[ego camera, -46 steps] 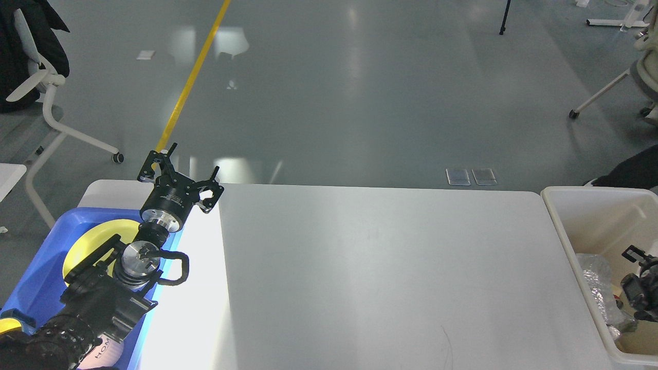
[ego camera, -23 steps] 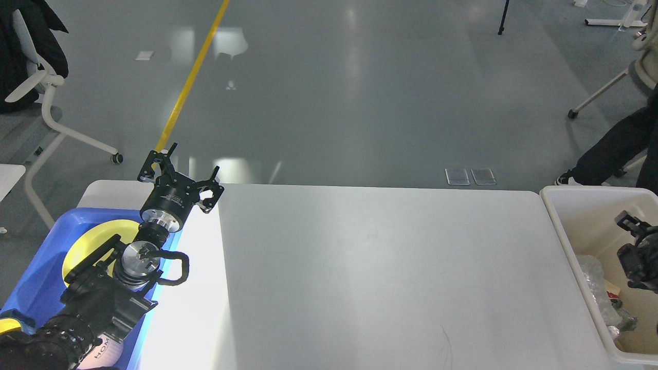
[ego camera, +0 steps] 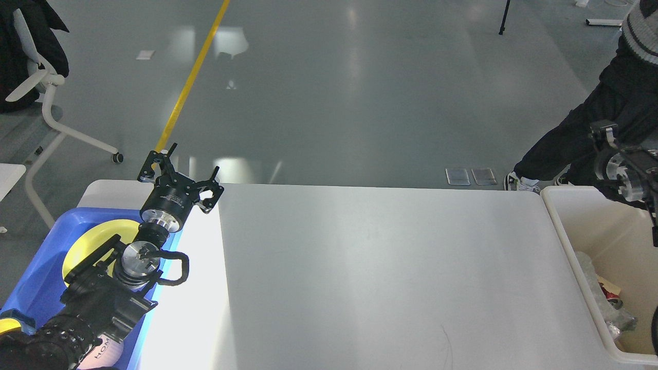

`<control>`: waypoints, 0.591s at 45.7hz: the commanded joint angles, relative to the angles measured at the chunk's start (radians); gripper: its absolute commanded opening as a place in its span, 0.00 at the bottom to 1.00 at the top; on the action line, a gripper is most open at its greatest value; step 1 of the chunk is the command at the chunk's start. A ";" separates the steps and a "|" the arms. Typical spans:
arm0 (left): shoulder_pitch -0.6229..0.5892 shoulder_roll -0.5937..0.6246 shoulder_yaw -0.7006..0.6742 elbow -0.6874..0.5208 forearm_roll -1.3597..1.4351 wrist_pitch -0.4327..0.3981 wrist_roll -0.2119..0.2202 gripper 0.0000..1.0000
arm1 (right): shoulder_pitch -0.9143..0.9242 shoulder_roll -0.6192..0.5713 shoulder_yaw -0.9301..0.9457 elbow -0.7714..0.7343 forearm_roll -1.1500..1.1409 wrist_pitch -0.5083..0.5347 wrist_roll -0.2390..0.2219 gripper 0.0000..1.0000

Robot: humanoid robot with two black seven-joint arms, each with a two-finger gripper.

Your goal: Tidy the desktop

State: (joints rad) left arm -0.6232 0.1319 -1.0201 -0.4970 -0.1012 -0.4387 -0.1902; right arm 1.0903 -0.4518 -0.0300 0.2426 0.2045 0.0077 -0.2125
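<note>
The right tool (ego camera: 599,134) has risen: a second ago it sat low inside the bin (ego camera: 558,205), just over the crumpled wrappers (ego camera: 604,303); half a second ago it was partway up; now it hangs above the bin's far rim, against the dark clothes of a person (ego camera: 617,108) who has stepped in at the far right. It shows small and dark there, so I cannot tell whether its fingers are apart or together; nothing is seen hanging from it.

The left tool (ego camera: 177,172) has not moved across the three moments. It stands over the tabletop's (ego camera: 380,267) left far corner, fingers spread and empty, just beyond the blue tray (ego camera: 36,277) that holds a yellow plate (ego camera: 90,239).

The tabletop fills the middle of the view, between tray and bin, and shows no loose item on its surface. Judging from that, and from the right arm lifting away from the rubbish, the last drop into the bin looks done and the tidying is at or near its end. The person close by the rising arm is the one thing to watch.
</note>
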 commanded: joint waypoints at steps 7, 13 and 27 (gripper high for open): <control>-0.001 0.000 0.001 0.000 0.000 0.000 0.000 0.98 | -0.124 -0.015 0.798 0.154 0.006 -0.008 0.001 1.00; -0.001 0.000 0.002 0.000 0.000 0.000 0.000 0.98 | -0.279 -0.013 0.912 0.389 0.001 0.002 -0.004 1.00; -0.001 0.000 0.002 0.000 0.000 0.000 0.000 0.98 | -0.473 0.068 1.036 0.489 -0.020 0.017 0.178 1.00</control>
State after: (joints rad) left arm -0.6244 0.1310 -1.0186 -0.4970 -0.1012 -0.4387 -0.1902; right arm 0.6768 -0.4165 0.9310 0.7247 0.2032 0.0156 -0.1855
